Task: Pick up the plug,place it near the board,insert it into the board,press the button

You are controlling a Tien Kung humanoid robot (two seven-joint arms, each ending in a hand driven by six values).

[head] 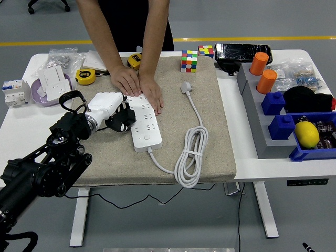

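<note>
Beige matting (210,105) covers the white table (247,157). At its 9 o'clock side, the left hand (113,113) is closed on a black plug (124,122), held touching the white power strip (143,121), which lies just to 3 o'clock, long axis 12 to 6. A person's hands (139,89) are pressed on the strip's far end. A coiled white cable (191,152) lies clear of the sockets at 3 o'clock.

One white power strip (143,122) lies on the mat, with one white plug (186,87) on its cord. Two Rubik's cubes (189,60) stand at the far edge. Two orange cups (259,63), two yellow tape measures (84,76), one lemon (307,134), and two person's hands (126,81) show.
</note>
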